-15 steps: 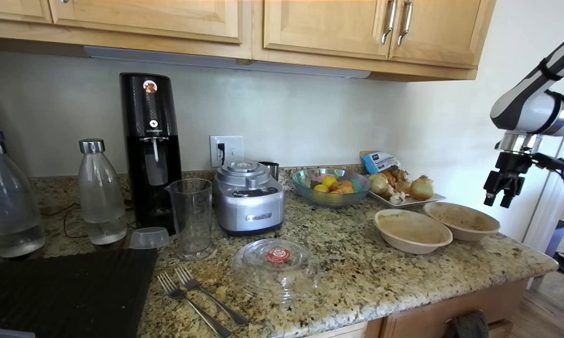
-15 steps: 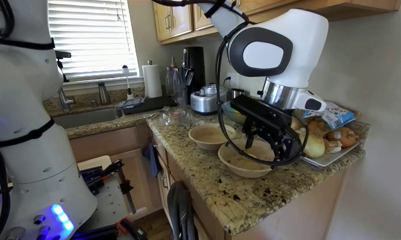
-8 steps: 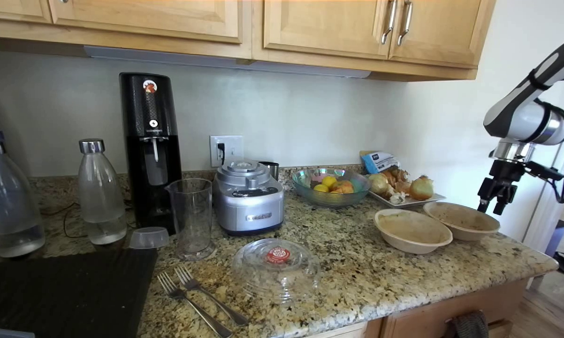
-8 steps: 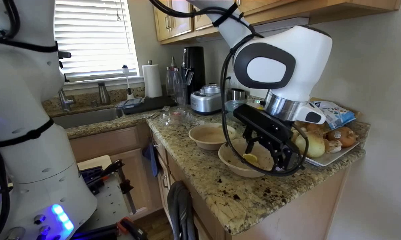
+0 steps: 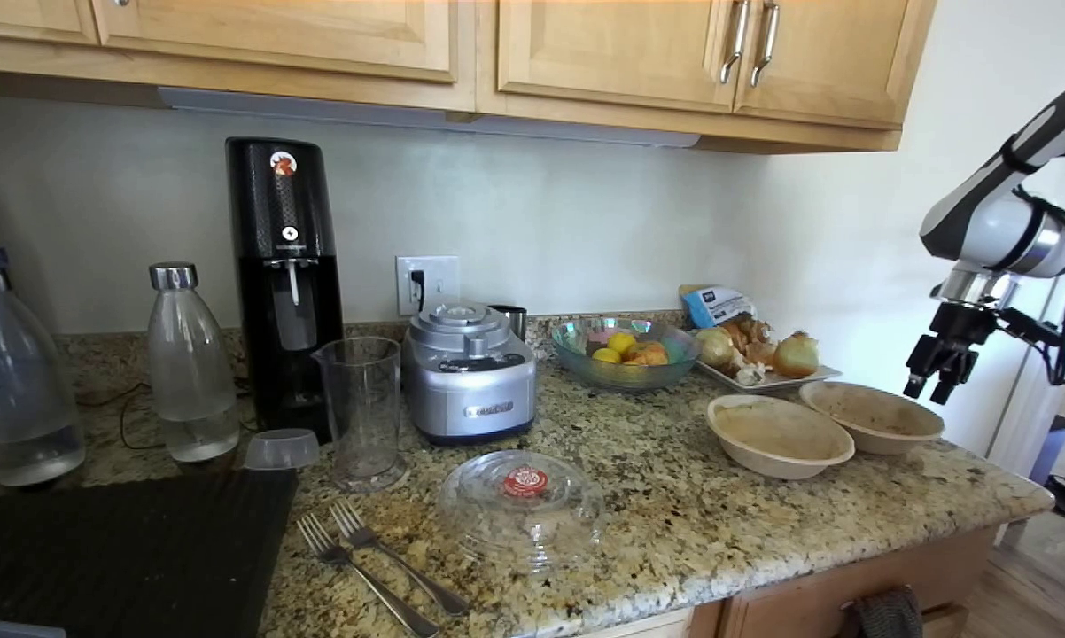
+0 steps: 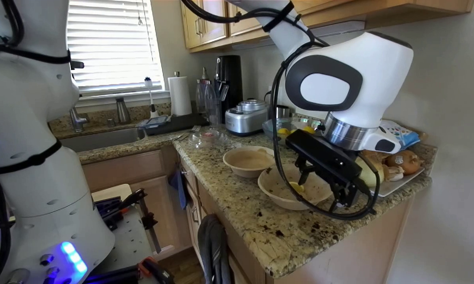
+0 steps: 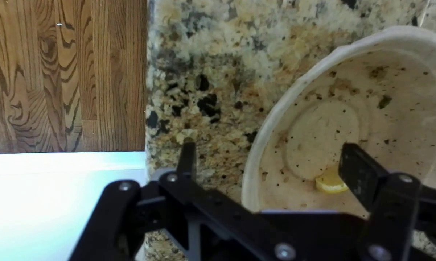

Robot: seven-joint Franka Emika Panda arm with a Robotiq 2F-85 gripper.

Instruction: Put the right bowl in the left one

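Observation:
The right bowl (image 5: 871, 421) is a shallow tan bowl on the counter. It also shows in an exterior view (image 6: 274, 191), and in the wrist view (image 7: 316, 130) dark specks and a lemon piece (image 7: 328, 181) lie inside it. The left bowl (image 5: 776, 434), alike and tan, stands beside it and shows in an exterior view (image 6: 248, 159); it is out of the wrist view. My gripper (image 7: 268, 146) is open and empty above the right bowl's outer rim. In the wrist view one finger is over the counter and one over the bowl's inside. It also shows in both exterior views (image 5: 927, 392) (image 6: 320, 193).
A white plate (image 6: 404, 184) with onions and garlic stands close behind the right bowl. A glass fruit bowl (image 5: 621, 368), a clear plastic lid (image 5: 524, 514) and a silver food processor (image 5: 470, 381) are farther along the counter. The counter edge (image 7: 149, 90) lies near the gripper.
My gripper has come down toward the right bowl, then shifted a little outward toward the counter's end. It stays open. Both bowls have not moved.

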